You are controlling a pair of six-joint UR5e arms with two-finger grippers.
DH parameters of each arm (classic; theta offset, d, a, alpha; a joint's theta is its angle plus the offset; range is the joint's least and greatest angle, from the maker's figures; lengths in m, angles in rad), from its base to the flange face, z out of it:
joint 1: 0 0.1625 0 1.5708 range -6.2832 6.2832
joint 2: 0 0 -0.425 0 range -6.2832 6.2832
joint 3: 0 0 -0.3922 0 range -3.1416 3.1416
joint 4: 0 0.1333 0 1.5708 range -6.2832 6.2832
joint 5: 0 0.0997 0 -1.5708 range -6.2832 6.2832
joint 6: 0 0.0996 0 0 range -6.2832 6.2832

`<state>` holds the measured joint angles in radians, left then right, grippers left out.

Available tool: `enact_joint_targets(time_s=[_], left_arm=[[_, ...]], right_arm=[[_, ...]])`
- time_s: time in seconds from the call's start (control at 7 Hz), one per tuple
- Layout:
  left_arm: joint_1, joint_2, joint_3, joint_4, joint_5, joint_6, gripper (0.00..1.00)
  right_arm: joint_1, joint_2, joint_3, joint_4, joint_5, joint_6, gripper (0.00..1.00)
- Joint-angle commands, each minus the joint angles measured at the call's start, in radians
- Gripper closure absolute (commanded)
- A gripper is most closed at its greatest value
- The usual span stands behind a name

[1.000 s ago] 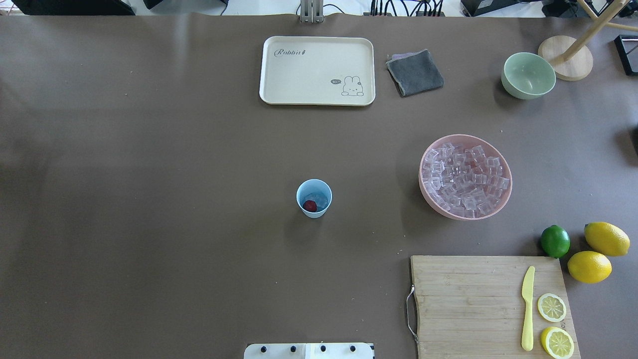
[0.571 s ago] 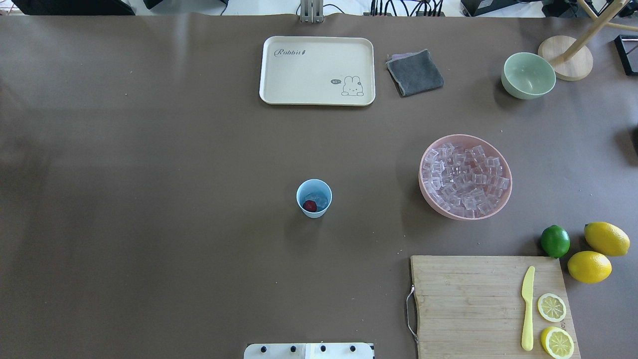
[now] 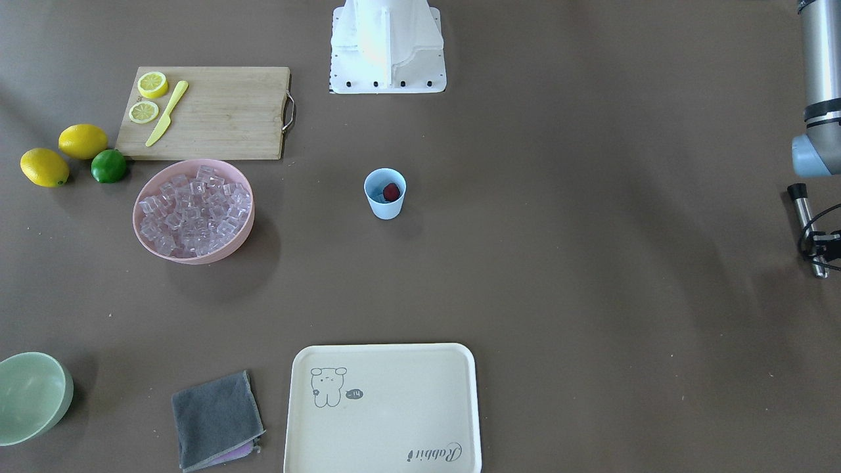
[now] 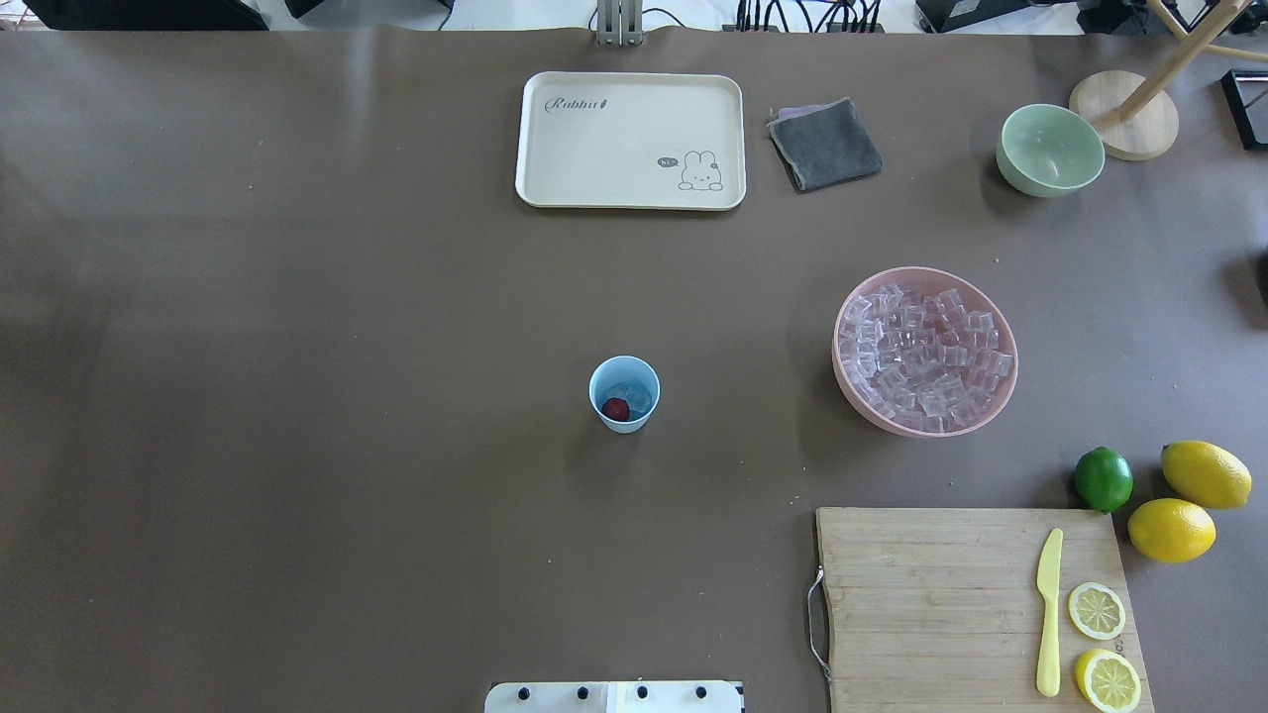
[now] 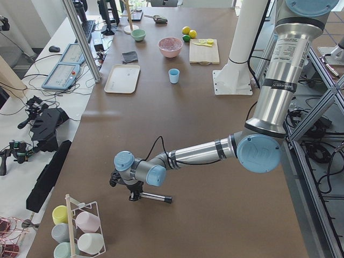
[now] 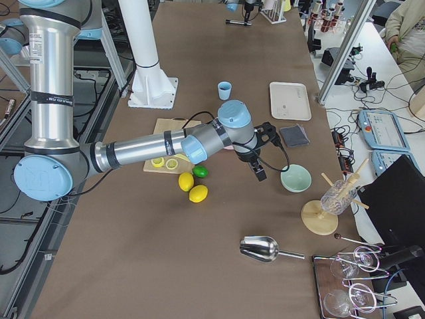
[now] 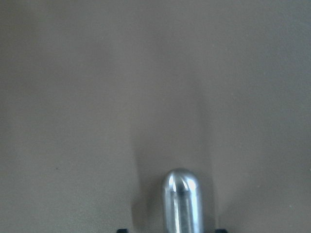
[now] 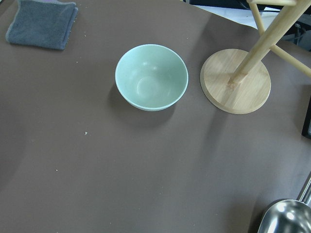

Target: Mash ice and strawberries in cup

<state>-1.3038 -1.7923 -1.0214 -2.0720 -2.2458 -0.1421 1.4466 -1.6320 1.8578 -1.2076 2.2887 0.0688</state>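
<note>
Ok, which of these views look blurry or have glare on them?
Left wrist view: soft throughout, the shiny metal rod out of focus with bright highlights on its tip. Front-facing view: the white robot base is washed out. Overhead view: sharp, the light-blue plastic cup casts a faint shadow.

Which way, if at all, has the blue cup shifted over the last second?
No. In the overhead view the cup keeps its place against the tray and the pink bowl.

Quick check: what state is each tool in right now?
Left tool: shut on a metal rod.
Right tool: empty, but whether it is open or shut cannot be told; it shows only in the right side view.
</note>
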Motion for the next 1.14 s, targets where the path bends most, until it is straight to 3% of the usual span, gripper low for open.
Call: enact_joint_targets(time_s=[0.0,0.14,0.43,1.0], left_arm=[[-0.047,-0.004,-0.101,-0.008,-0.006,-0.007,1.00],[-0.049,-0.034,-0.177,-0.005,-0.008,-0.066,1.00],[-0.046,-0.157,-0.209,-0.028,-0.049,-0.102,1.00],[0.082,-0.292,-0.217,-0.437,-0.047,-0.374,1.00]], right_arm=[[0.000,0.000,-0.002,-0.001,0.000,0.000,0.00],[0.008,0.001,0.003,-0.001,0.006,-0.001,0.00],[0.018,0.003,0.006,-0.001,0.012,0.000,0.00],[0.031,0.011,-0.005,-0.001,0.014,0.009,0.00]])
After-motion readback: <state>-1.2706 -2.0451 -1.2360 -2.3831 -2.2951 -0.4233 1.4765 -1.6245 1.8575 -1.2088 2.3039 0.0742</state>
